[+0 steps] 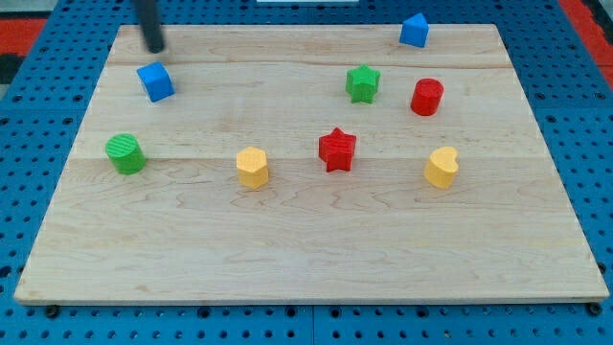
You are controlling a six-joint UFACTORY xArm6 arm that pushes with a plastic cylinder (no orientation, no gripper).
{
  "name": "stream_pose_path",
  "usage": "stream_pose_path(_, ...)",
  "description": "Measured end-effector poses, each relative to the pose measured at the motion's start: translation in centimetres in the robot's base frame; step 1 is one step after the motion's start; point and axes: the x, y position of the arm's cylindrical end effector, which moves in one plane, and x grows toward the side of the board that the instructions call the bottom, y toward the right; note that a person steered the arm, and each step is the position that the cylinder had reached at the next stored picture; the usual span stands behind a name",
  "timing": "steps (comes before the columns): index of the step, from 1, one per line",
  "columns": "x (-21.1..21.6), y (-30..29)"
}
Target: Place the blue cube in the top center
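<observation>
The blue cube (155,81) sits near the board's top left. My tip (155,48) is at the view's top left, just above the blue cube, a small gap apart from it. A second blue block (414,31), shaped like a small house, stands at the top right edge of the board.
A green star (363,83) and a red cylinder (426,97) stand at the upper right. A green cylinder (124,153) is at the left, a yellow hexagon block (252,167) and a red star (336,149) in the middle, a yellow block (442,167) at the right. The wooden board (306,249) lies on blue pegboard.
</observation>
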Motion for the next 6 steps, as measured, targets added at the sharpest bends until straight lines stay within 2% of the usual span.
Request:
stream_pose_path(1, 4.5, -4.0)
stream_pose_path(2, 7.1, -1.2)
stream_pose_path(3, 6.0, 7.8)
stream_pose_path(4, 1.8, 16.4)
stream_pose_path(5, -0.6, 22.1)
stream_pose_path(6, 0.6, 19.3)
